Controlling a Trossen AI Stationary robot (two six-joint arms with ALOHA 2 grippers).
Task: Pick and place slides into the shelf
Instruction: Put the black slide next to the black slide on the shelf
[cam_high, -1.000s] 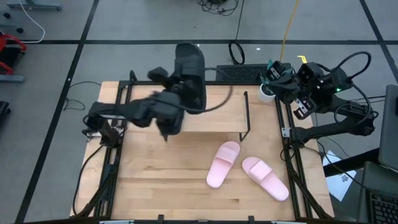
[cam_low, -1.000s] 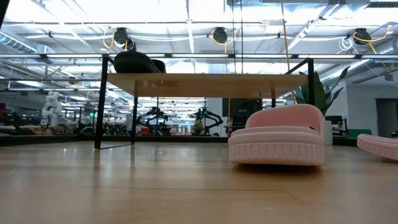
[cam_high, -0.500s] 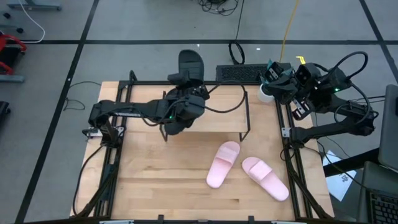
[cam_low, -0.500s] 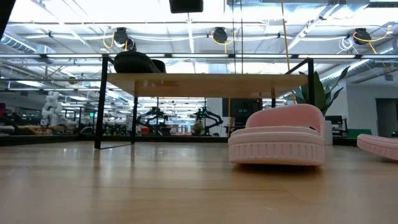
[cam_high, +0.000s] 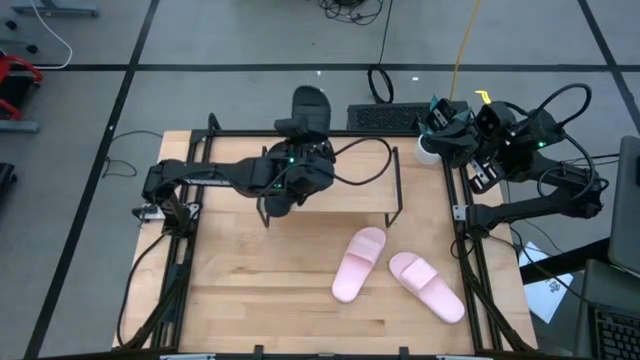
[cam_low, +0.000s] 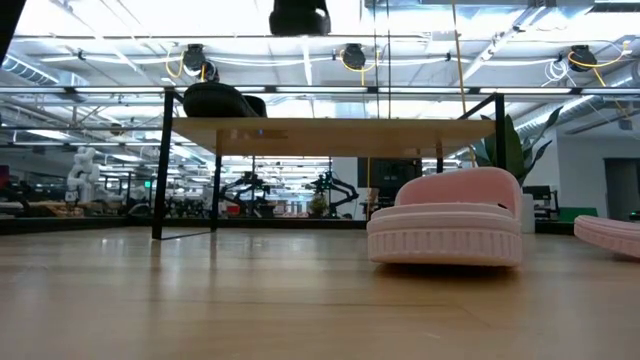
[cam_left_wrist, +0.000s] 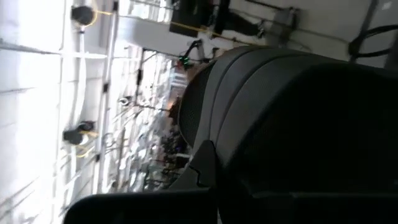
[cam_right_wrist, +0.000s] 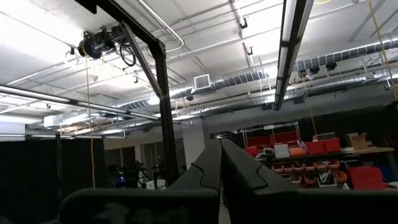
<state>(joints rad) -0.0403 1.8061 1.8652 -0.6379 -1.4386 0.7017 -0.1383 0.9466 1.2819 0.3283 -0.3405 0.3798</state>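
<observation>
One black slide (cam_high: 308, 108) clenched in my left claw (cam_high: 297, 150), held high over the shelf (cam_high: 350, 180) to clear its plank. The other black one (cam_low: 220, 101) sits on the shelf's far-left end; both pink slides (cam_high: 358, 263) wait on the tabletop (cam_high: 260, 290) below. Right claw (cam_high: 440, 128) parked, fingers pressed together.

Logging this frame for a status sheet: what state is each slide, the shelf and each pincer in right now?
Held black slide: gripped by the left pincer, above the shelf's back edge.
Other black slide: resting on the shelf.
Pink slides: on the table, not yet shelved.
Shelf: upright, nothing underneath.
Right pincer: shut, empty, parked at the table's right edge.
</observation>
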